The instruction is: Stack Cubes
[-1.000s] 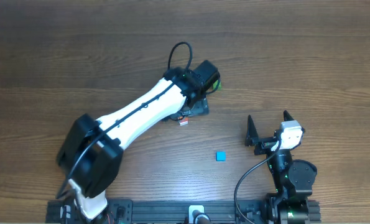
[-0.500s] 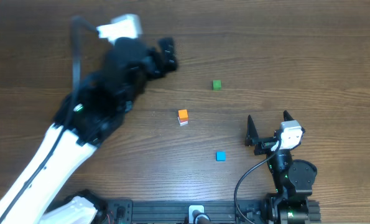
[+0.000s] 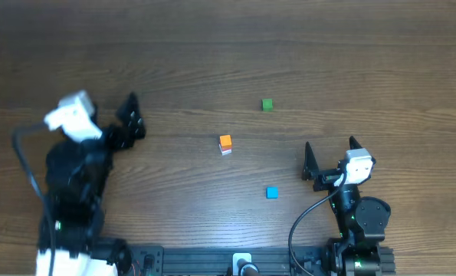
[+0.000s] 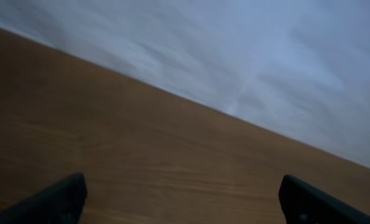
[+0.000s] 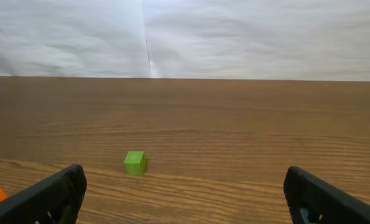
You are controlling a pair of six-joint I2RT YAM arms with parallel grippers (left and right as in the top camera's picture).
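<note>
Gaping end effectors, left (image 3: 136, 115) and right (image 3: 329, 144); one green (image 3: 267, 104), one blue (image 3: 271, 192), one orange cube (image 3: 225, 141).

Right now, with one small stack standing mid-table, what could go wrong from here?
The orange cube rests on a lower cube that peeks out at one side. The stack may be slightly misaligned, and another cube pressed on top could tip it.

The green cube and blue cube lie loose and are small beside the right gripper with its open fingers. A grasp could nudge one away instead of catching it.
</note>
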